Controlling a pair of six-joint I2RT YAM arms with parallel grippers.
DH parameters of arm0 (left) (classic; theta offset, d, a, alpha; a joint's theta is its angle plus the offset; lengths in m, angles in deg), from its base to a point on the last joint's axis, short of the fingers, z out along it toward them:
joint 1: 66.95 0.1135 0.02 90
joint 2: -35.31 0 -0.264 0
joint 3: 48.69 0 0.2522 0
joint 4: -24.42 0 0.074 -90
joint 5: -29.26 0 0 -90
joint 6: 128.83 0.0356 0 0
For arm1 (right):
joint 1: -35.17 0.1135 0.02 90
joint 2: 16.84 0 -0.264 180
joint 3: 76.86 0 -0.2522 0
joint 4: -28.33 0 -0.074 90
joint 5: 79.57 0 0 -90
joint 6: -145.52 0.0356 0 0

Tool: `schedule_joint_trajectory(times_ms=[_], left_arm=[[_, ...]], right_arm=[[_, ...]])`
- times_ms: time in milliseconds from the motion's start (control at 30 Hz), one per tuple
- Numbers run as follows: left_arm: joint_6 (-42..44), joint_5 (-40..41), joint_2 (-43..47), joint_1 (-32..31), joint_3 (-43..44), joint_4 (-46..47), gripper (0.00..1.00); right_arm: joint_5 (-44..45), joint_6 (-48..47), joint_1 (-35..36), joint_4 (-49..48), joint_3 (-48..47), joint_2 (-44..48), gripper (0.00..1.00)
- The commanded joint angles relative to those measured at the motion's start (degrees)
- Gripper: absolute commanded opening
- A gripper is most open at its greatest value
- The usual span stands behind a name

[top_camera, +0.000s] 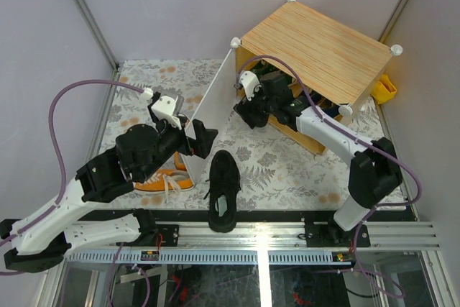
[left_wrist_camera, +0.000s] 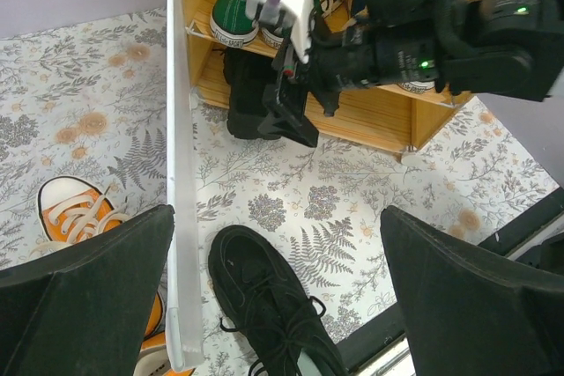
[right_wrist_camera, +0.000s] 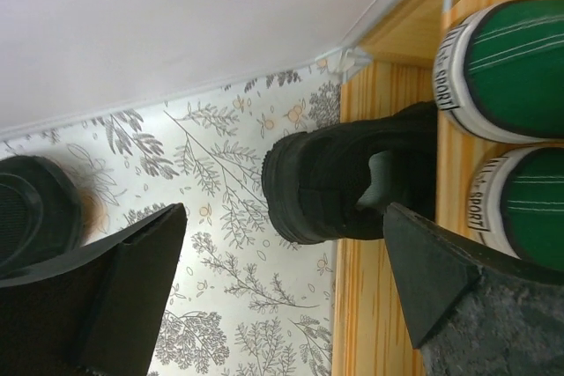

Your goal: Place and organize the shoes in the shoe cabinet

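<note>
The shoe cabinet (top_camera: 316, 48) sits at the far right corner of the table (top_camera: 287, 163), with its white door (top_camera: 212, 102) swung wide open toward the left. The right hand (right_wrist_camera: 284, 217) hangs at the opening, fingers spread and holding nothing. Just ahead of it a black shoe (right_wrist_camera: 339, 182) lies across the front lip of the lower shelf (right_wrist_camera: 366, 305), partly in and partly out over the table. Green sneakers (right_wrist_camera: 515, 59) are lined up on the upper shelf.

The left hand (left_wrist_camera: 276, 217) is also spread and empty. It straddles the door's free edge, with the panel close against one finger, though I can't tell whether they touch. The second black shoe (top_camera: 223, 188) lies by the middle of the near edge. The orange sneakers (top_camera: 165, 180) are just left of it, on the other side of the door.

To my eye the job right now is seating that first black shoe. I'd bring the right fingers together against the end that sticks out and push it straight back. The wrist should stay low so it clears the upper shelf and doesn't nudge the green pair. The shoe should end up to one side, leaving room for its mate. Meanwhile the left hand would do best to steady the door so it can't swing into the way.
</note>
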Motion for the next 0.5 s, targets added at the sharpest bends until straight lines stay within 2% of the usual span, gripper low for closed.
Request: schedule_joint_trajectory(times_ms=[0,167,367,467], left_arm=[[0.4,1.6,-0.2,0.0,1.3,0.1,1.0],[0.3,2.5,0.7,0.0,0.8,0.0,1.0],[0.9,3.7,0.4,0.0,2.4,-0.6,1.0],[0.8,3.5,-0.1,0.0,3.0,-1.1,1.0]], right_arm=[[-3.1,3.4,0.3,-3.7,1.0,4.8,0.99],[-3.0,11.0,1.0,-2.6,2.2,8.8,1.0],[10.2,18.7,10.3,0.5,9.1,16.2,0.99],[11.7,26.0,13.1,0.4,14.2,20.7,0.97]])
